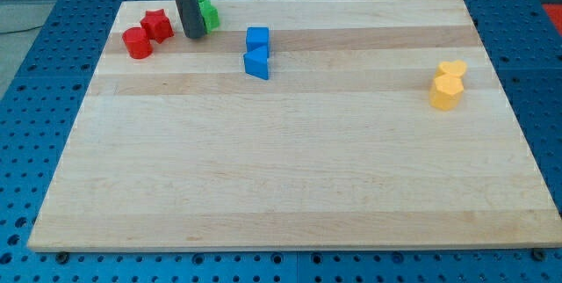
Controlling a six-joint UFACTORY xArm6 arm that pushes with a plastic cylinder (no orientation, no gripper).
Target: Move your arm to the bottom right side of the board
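My tip (194, 35) top-left, touching green block (207, 12).

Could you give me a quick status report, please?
My tip at the view's top left, beside the green block. Board bottom right not reached. Yellow blocks sit right.

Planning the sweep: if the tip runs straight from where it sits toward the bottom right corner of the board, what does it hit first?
Hard to say. My tip sits at the view's top left beside the green blocks; the blue blocks lie close to that line, so clearance is uncertain.
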